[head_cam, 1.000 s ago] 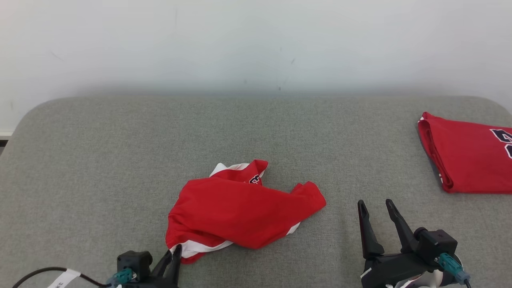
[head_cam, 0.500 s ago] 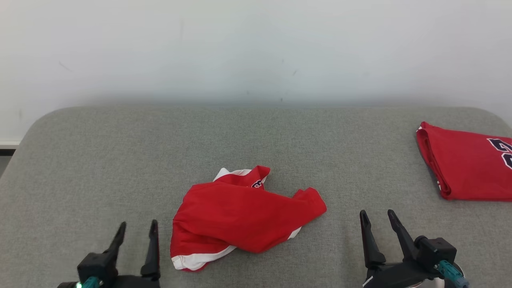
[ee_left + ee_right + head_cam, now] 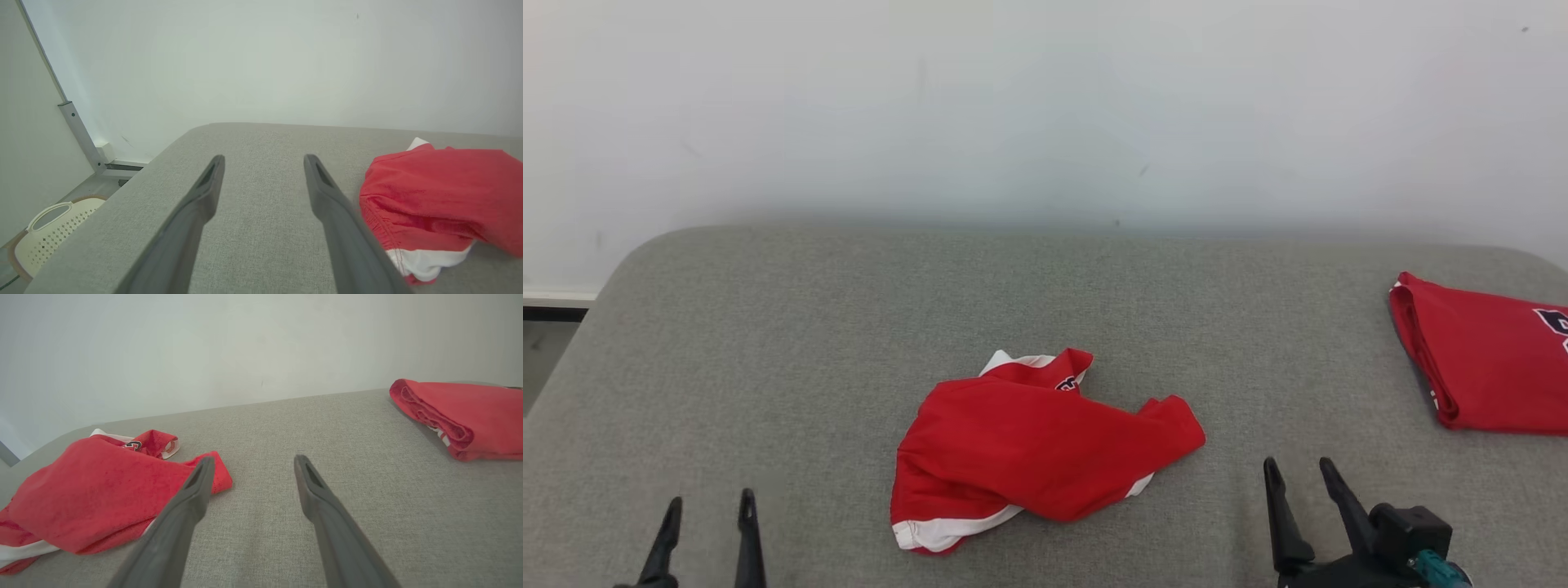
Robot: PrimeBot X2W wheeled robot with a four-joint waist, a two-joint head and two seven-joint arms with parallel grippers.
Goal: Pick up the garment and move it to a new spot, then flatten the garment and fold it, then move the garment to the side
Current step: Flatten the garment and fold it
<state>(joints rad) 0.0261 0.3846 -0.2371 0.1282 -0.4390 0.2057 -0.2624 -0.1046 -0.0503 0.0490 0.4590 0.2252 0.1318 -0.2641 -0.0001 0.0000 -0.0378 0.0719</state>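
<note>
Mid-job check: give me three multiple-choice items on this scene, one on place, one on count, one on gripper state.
1. Where on the grey padded surface is the folded red garment? A. centre B. far right C. left edge
2. How many red garments lie on it? A. one B. two C. three
3. Relative to the crumpled red garment, the left gripper is: A. shut on it B. open around it C. open, apart from it
Key: B, it sits at the right edge; B, one folded, one crumpled; C, jaws spread, clear of it.
</note>
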